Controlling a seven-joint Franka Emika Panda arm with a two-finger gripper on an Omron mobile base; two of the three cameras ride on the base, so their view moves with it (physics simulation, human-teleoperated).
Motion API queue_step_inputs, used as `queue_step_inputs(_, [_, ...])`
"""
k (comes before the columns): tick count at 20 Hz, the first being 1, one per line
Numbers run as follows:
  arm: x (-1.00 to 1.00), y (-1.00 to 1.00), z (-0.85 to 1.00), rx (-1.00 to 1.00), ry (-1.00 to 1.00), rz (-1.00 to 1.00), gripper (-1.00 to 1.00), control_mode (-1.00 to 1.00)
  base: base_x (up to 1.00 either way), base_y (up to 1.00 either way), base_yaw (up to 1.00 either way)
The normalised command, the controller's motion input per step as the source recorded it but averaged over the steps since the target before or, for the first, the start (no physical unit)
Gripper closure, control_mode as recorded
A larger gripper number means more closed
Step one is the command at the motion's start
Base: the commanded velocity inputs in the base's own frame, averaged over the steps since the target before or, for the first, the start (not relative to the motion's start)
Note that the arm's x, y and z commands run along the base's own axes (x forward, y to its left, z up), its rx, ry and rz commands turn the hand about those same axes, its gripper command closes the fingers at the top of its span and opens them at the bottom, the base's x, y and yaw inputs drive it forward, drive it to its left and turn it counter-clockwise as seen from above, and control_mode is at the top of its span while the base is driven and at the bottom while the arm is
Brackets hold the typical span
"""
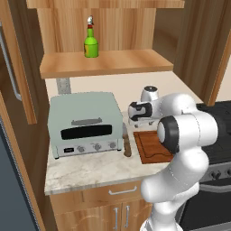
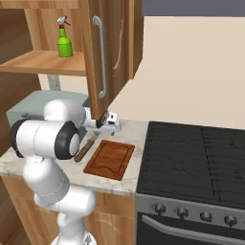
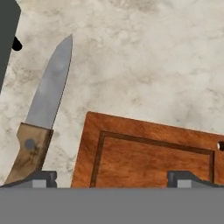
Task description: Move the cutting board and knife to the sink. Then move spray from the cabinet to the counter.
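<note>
The reddish-brown cutting board lies flat on the marbled counter, between the toaster oven and the stove. The knife rests on the stone just left of it, parallel to its edge. My gripper hangs open above the board's far left edge, holding nothing. In the hand view the board and the knife lie below the gripper, one fingertip over each. The green spray stands upright on the open cabinet shelf. The sink is out of view.
A pale green toaster oven takes up the counter's left part. The black stove adjoins the counter on the right. The open cabinet door with its silver bar handle hangs just above my hand.
</note>
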Motion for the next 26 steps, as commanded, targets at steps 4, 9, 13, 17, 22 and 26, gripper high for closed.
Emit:
queue_step_inputs(4, [0.33, 0.00, -0.18, 0.02, 0.01, 0.00, -1.00, -1.00, 0.00, 0.00, 0.00])
queue_step_inputs(9, [0.36, 0.00, -0.17, 0.00, 0.00, 0.00, -1.00, -1.00, 0.00, 0.00, 0.00])
queue_step_inputs(13, [0.36, 0.00, -0.20, 0.00, 0.00, 0.00, -1.00, -1.00, 0.00, 0.00, 0.00])
queue_step_inputs(17, [0.23, 0.00, -0.29, 0.00, 0.00, 0.00, -1.00, -1.00, 0.00, 0.00, 0.00])
queue_step_inputs(22, [0.12, 0.00, -0.34, 0.00, 0.01, 0.00, -1.00, -1.00, 0.00, 0.00, 0.00])
queue_step_inputs(26, [0.11, 0.00, -0.34, 0.00, 0.00, 0.00, -1.00, -1.00, 0.00, 0.00, 0.00])
